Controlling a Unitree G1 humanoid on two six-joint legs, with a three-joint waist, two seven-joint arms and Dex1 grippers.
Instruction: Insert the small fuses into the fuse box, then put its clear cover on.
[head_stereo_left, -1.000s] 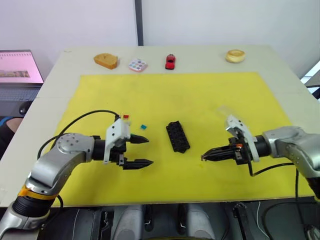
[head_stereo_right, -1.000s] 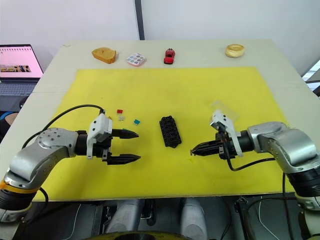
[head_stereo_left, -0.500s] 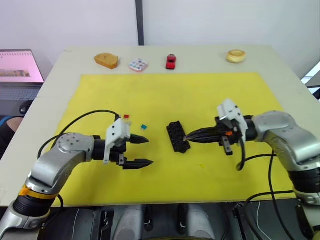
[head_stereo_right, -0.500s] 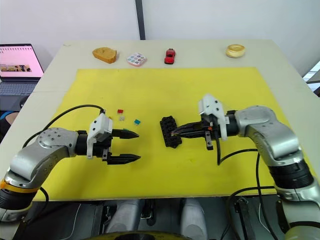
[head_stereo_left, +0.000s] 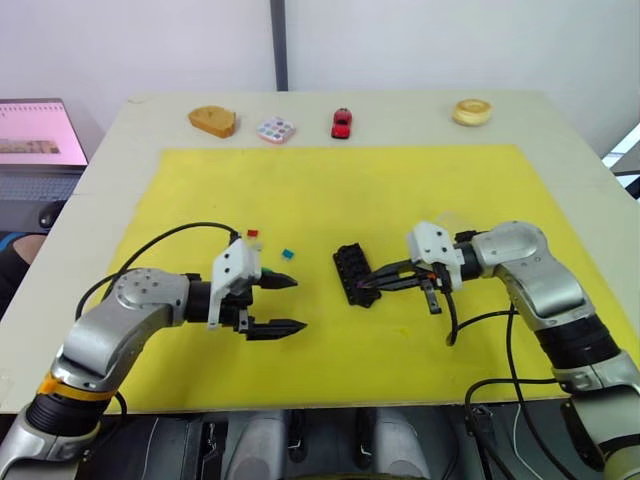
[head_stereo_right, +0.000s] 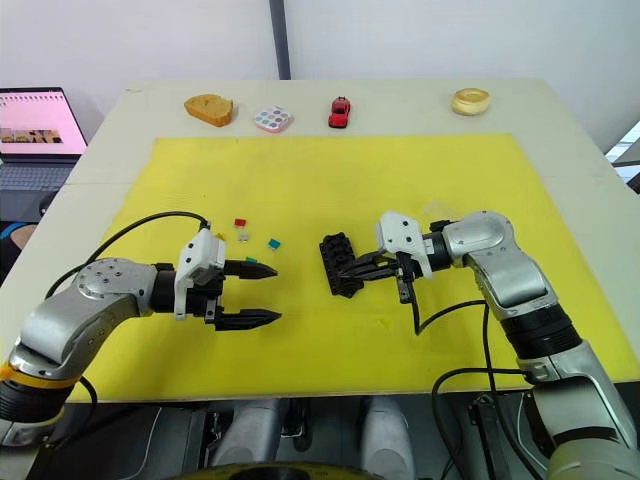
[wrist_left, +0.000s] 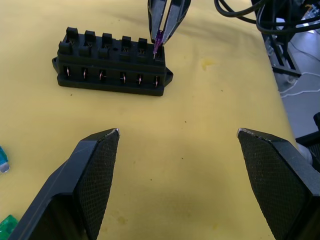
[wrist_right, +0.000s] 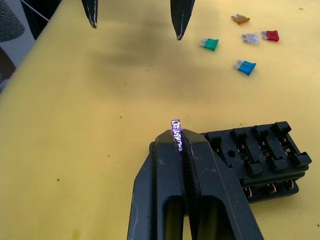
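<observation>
A yellow mat (head_stereo_left: 340, 190) was seen spread over most of the table (head_stereo_left: 400, 115). At mid-frame the fuse box (head_stereo_left: 355, 274) lay on the mat. The right gripper (head_stereo_left: 368, 283) was clenched on a purple fuse (wrist_right: 176, 131), its tips held at the box's near end, the fuse at a slot there. The left gripper (head_stereo_left: 288, 303) was held spread and empty at lower left, apart from the box. Loose fuses were scattered left of centre: red (wrist_right: 271, 35), grey (wrist_right: 250, 38), orange (wrist_right: 240, 19), green (wrist_right: 210, 44) and teal (wrist_right: 245, 66).
</observation>
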